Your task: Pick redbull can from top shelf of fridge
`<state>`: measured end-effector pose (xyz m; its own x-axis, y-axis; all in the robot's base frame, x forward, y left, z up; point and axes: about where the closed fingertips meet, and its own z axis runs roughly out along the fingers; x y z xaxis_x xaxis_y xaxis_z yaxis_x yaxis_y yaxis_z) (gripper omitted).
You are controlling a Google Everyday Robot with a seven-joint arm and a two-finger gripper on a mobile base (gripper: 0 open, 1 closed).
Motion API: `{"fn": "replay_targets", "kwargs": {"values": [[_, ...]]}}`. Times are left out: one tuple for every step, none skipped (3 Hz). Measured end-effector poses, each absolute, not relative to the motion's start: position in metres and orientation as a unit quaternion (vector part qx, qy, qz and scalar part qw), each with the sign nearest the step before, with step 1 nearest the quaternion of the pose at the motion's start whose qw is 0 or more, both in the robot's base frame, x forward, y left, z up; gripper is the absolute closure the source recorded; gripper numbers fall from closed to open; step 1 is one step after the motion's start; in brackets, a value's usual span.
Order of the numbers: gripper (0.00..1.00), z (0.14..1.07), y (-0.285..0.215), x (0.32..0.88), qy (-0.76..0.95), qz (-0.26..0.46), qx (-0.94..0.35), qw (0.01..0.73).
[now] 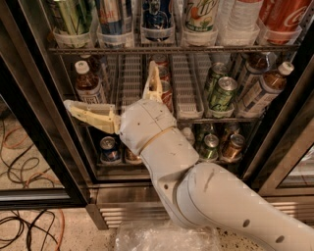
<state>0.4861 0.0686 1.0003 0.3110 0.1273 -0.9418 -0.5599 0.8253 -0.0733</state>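
The fridge (39, 122) stands open in front of me. The redbull can (114, 17), blue and silver with red lettering, stands in a clear cup on the top shelf (171, 49), second from the left. A green striped can (73, 17) is on its left and a darker blue can (157, 12) on its right. My gripper (109, 84) is open and empty, below the top shelf and in front of the middle shelf. One finger (91, 113) points left and the other (153, 83) points up. The top of the redbull can is cut off by the frame.
The middle shelf holds a brown bottle (87, 83), green cans (222, 93) and tilted bottles (267, 90); a red can (166, 90) is partly behind my finger. Several cans (211, 144) sit on the lower shelf. Cables (24, 230) lie on the floor at left. A plastic bag (162, 238) lies below my arm.
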Motion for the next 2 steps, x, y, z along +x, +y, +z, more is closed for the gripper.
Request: {"fn": "replay_targets", "kwargs": {"values": [[0.0, 1.0119, 0.0542, 0.4918, 0.526, 0.198, -0.199, 0.803], [0.0, 1.0119, 0.0542, 0.4918, 0.526, 0.198, -0.199, 0.803]]}}
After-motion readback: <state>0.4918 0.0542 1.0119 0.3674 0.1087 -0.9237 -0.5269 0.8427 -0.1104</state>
